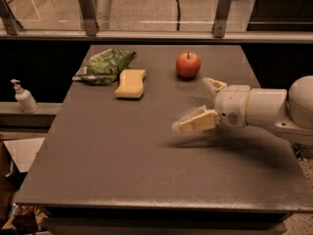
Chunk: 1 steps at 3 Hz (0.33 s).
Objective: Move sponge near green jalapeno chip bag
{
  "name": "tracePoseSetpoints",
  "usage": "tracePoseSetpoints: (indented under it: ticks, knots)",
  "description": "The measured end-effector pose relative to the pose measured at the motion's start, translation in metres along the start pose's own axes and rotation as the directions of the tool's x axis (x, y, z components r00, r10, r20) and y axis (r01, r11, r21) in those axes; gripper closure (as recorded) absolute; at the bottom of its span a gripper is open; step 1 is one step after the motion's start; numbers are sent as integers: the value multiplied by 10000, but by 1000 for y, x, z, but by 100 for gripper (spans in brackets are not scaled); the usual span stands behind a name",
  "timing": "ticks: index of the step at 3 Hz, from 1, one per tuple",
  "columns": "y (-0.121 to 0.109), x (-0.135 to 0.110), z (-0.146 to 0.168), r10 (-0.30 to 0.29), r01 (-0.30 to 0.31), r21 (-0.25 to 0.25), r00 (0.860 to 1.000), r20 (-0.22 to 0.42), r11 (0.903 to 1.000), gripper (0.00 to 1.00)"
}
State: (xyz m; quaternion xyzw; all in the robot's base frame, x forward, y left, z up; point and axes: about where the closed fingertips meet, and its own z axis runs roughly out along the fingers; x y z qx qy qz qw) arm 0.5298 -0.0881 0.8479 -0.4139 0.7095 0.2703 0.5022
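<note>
Yellow sponge (130, 83) beside bag (103, 66), hand (192, 105) well right

Table (122, 170): bag (103, 66), sponge (130, 83), apple (188, 65); fingers (198, 122) above

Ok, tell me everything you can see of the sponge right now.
The sponge is a pale yellow, thick foam slab with wavy edges and a plain top. It lies flat on the grey table, in the far left part, right beside the green chip bag; whether the two touch is unclear. Nothing holds it: the claw hangs open off to the right, well apart.
</note>
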Motion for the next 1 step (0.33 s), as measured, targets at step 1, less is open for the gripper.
tracePoseSetpoints:
  ticks: [1]
  knots:
    - [0,0,0,-1,1,1,10000,0,10000,0]
